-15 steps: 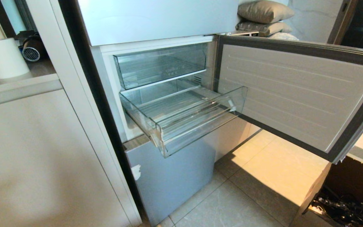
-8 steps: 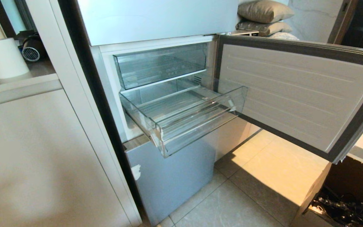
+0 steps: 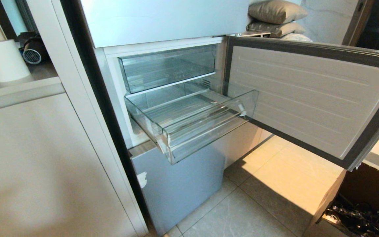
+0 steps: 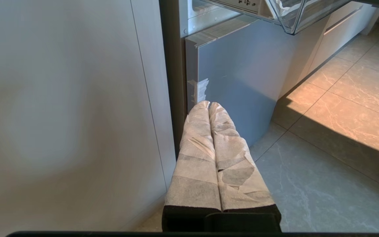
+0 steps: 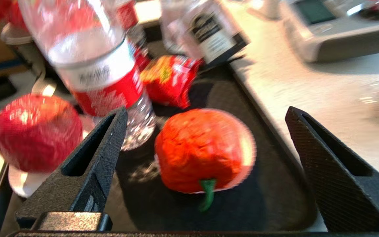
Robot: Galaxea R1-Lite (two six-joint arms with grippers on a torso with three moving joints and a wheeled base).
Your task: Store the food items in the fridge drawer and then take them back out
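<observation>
Hovering over the tray (image 5: pixel 271 138), the right gripper (image 5: pixel 206 112) is spread wide, an orange-red fruit (image 5: pixel 204 149) centred between its fingers.

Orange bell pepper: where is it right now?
Right wrist view only: the orange bell pepper lies on the dark tray between the open right tool's fingers, untouched, beside a water bottle.
</observation>
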